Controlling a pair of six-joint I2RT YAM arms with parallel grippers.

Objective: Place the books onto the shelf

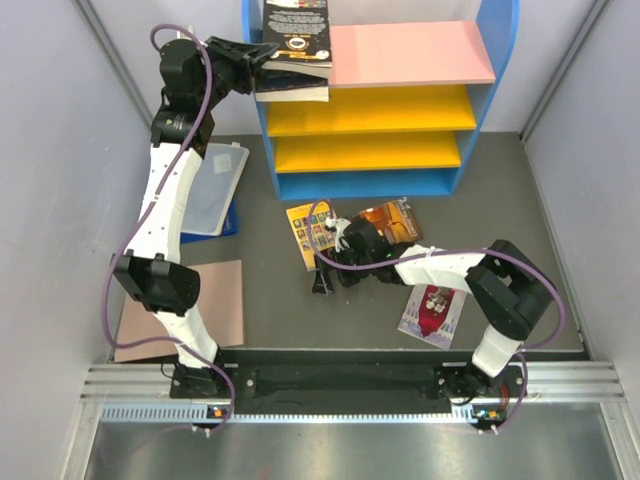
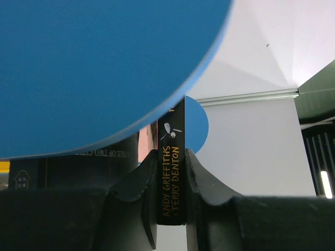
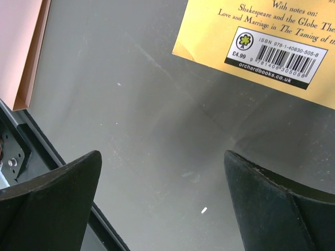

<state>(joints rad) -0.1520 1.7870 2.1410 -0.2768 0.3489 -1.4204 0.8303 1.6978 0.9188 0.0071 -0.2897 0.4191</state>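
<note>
The shelf stands at the back, with a blue frame, a pink top board and two yellow boards. At its left end my left gripper is shut on a book with a black spine and gold lettering. Two dark books overlap there, the upper one held over the pink board. A yellow book, a dark orange-glow book and a pale book with a dark-red figure lie on the table. My right gripper hangs open over bare table beside the yellow book.
A translucent plastic folder on a blue board lies left of the shelf. A brown cardboard sheet lies at the near left. Grey walls close in both sides, and a metal rail runs along the front.
</note>
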